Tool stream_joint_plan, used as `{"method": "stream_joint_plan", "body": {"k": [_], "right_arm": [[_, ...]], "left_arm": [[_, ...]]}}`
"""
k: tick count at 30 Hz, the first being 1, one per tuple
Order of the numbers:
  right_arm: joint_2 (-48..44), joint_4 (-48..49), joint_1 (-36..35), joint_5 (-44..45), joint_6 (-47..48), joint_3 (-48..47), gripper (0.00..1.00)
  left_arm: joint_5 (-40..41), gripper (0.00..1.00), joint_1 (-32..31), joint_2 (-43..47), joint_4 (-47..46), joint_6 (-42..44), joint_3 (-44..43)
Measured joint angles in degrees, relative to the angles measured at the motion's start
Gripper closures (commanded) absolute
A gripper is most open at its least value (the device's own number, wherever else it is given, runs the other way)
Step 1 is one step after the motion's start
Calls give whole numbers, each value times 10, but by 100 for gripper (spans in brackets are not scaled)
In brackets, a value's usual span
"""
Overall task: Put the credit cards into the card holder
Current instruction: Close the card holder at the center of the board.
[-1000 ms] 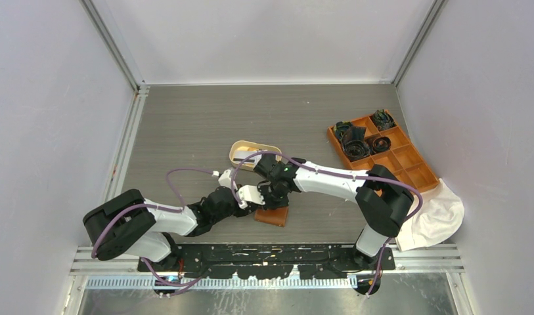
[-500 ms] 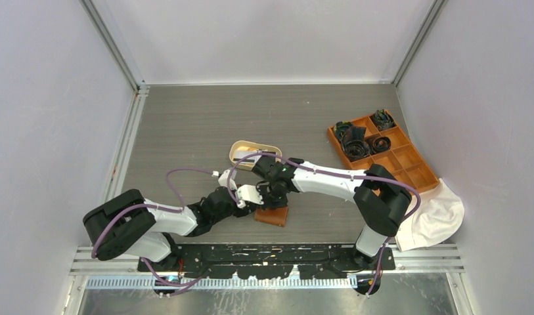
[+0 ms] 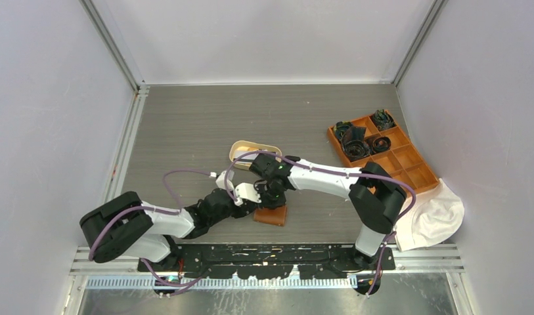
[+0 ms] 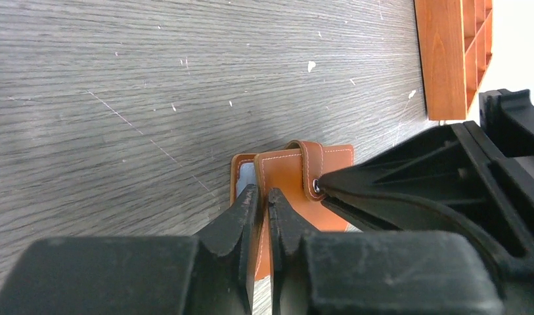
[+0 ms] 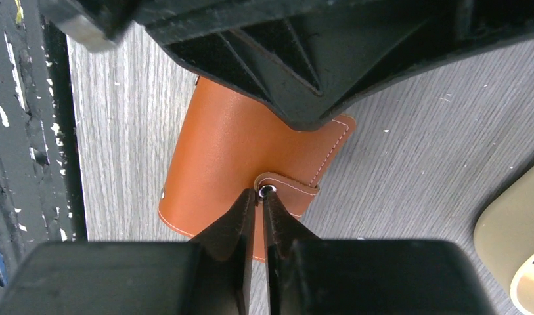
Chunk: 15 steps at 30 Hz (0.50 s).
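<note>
The left arm (image 3: 165, 222) and the right arm (image 3: 323, 177) are wearing white shells between bulky black joints. A purple cable (image 3: 175, 172) is running along each one. The left gripper (image 4: 263, 193) is showing black, wedge-shaped fingers (image 4: 232, 226).

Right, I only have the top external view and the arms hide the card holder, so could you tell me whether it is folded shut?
Observer: Yes. The right wrist view shows the card holder folded, its strap wrapped over onto the top face.
Operator: Thank you. Where are the right fingers?
Observer: The right fingers are close together, with their tips at the strap's round snap.
Operator: And the left ones, please?
Observer: The left wrist view shows the left fingers pinching the edge of the leather cover.
</note>
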<state>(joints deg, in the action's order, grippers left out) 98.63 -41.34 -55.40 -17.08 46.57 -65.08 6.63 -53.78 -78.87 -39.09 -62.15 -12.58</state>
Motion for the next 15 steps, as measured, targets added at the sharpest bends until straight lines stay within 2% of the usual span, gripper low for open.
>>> {"method": "stream_joint_plan", "body": {"k": [9,15], "right_arm": [[-1,-5,34,-31,-19,2,60],[-34,-23,73,-72,-24,1,50]], "left_arm": [[15,74,0,87,56,24,4],[26,62,0,178,122,52,5]]}}
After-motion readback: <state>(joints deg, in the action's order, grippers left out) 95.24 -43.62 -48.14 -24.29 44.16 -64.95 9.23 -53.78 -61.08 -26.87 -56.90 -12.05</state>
